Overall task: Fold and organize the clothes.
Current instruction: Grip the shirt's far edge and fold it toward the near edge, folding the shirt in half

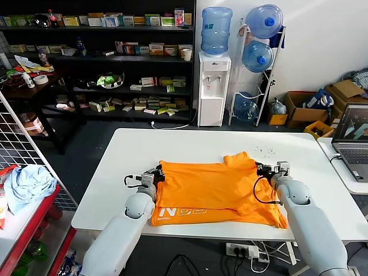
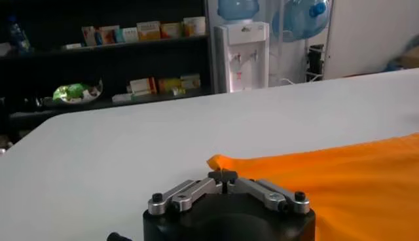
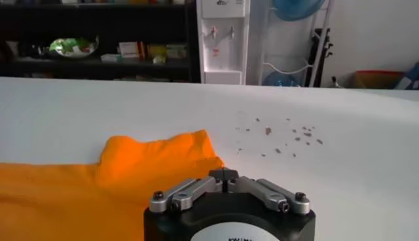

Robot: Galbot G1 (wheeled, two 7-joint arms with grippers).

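The bright orange T-shirt (image 1: pixel 213 190) lies flat on the white table (image 1: pixel 172 144), folded over itself, with white lettering (image 1: pixel 181 211) showing along its near edge. My left gripper (image 1: pixel 158 172) sits low at the shirt's far left corner; in the left wrist view its fingertips (image 2: pixel 224 175) are shut on the tip of the orange cloth (image 2: pixel 340 177). My right gripper (image 1: pixel 261 168) sits low at the far right corner beside a bunched sleeve (image 1: pixel 241 160); in the right wrist view it (image 3: pixel 224 173) is shut at the edge of the orange cloth (image 3: pixel 150 160).
A laptop (image 1: pixel 352 135) stands on a second table at the right. A light blue cloth bundle (image 1: pixel 29 184) lies in a red rack by a wire grid at the left. Small dark specks (image 3: pixel 281 134) dot the table beyond the right gripper. Shelves and a water dispenser (image 1: pixel 214 86) stand behind.
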